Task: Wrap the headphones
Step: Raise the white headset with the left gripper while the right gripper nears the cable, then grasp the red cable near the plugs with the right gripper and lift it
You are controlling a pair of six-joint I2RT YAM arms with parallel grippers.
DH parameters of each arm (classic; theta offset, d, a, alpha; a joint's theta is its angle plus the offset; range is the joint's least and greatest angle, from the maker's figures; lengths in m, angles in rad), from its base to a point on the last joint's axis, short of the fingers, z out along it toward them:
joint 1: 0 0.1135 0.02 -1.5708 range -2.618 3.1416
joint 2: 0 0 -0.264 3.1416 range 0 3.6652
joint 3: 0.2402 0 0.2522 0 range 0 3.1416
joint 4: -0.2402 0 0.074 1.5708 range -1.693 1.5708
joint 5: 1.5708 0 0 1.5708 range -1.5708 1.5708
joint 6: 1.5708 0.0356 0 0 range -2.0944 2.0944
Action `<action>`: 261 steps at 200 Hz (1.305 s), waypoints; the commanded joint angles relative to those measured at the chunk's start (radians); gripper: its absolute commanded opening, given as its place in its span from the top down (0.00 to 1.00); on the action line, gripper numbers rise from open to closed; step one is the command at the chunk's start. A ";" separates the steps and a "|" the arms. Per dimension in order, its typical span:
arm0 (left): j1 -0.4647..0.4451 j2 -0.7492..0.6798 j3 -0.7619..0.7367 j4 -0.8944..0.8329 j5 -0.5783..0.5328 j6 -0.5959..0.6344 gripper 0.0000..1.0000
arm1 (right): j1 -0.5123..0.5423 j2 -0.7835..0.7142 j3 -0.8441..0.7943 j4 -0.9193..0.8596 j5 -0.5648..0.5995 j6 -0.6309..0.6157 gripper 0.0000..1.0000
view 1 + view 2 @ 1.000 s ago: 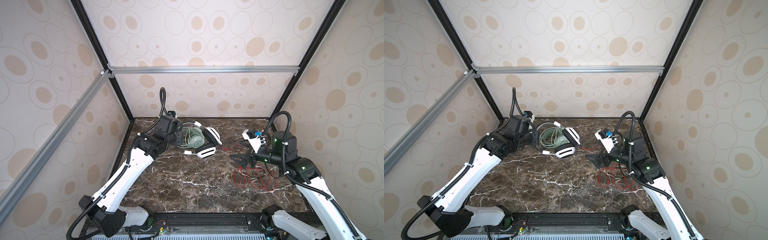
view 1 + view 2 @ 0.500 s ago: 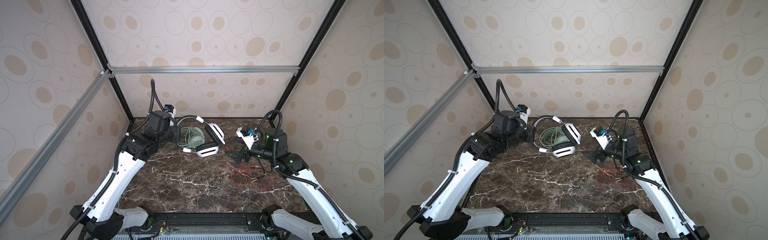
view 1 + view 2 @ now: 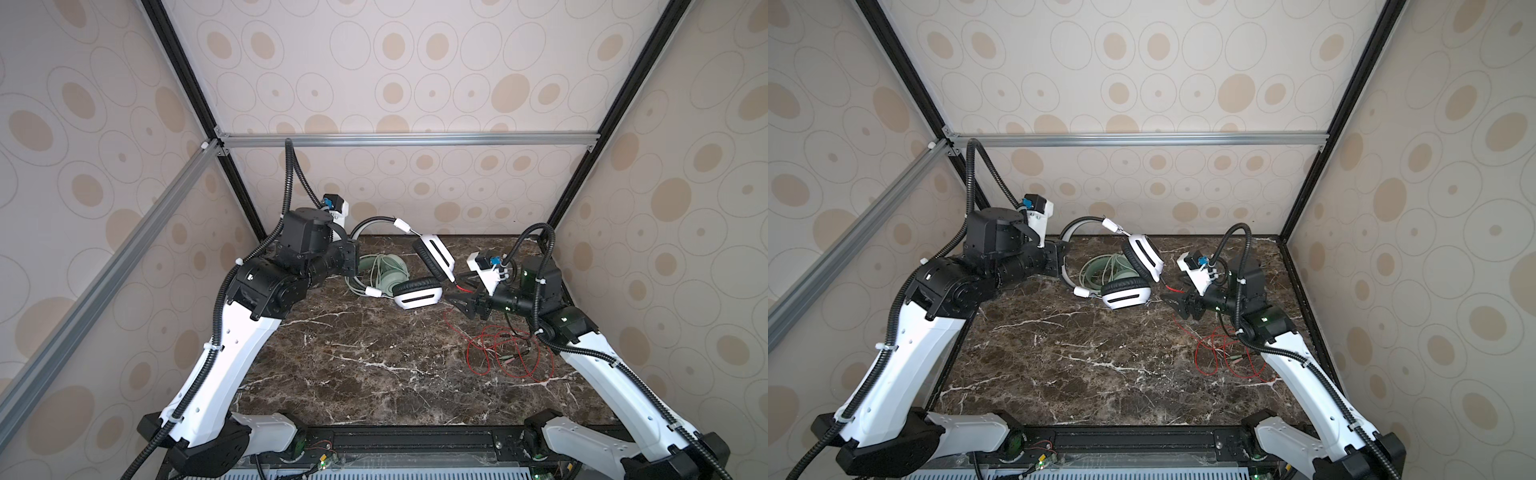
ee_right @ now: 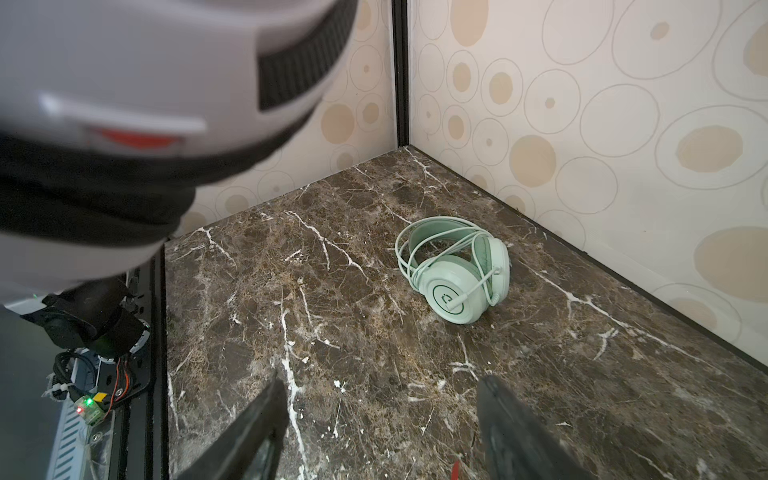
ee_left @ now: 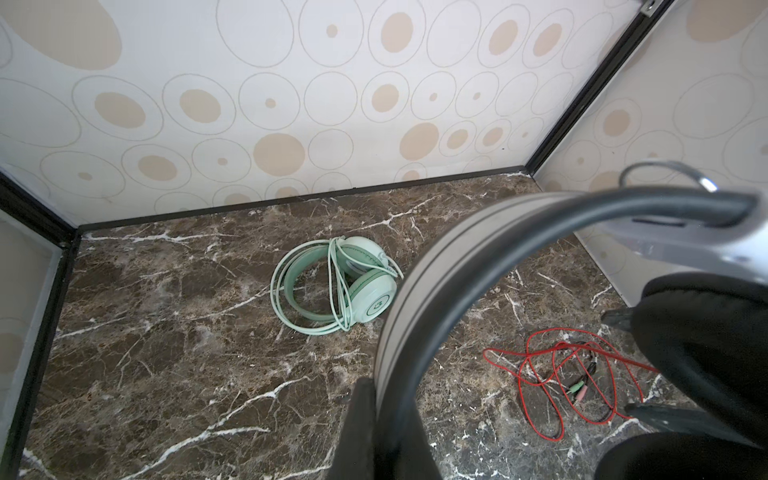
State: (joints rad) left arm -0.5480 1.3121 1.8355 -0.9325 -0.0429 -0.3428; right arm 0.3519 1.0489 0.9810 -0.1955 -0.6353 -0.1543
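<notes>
At the back, white-and-black headphones (image 3: 417,293) higher in closed left fingers (image 5: 357,428); right fingers (image 4: 257,432) narrower, apart, empty.

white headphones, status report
Left gripper shut on white headphones, at headband. Right gripper open nearby. Red cable loose, unwrapped. Mint headphones close by.

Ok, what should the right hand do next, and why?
Probably close the right hand on the red cable by the earcup: its jaws stand open there, the cable lies loose, and the left hand holds the white headphones up by the headband.
</notes>
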 commanded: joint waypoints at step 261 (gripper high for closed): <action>0.065 0.109 0.292 0.055 0.107 -0.166 1.00 | -0.102 -0.089 -0.370 0.437 0.039 0.272 0.50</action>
State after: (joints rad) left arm -0.4988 1.4250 2.0712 -0.9585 0.0292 -0.4572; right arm 0.2577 0.9722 0.6346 0.2031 -0.5964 0.1085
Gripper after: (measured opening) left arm 0.067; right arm 0.500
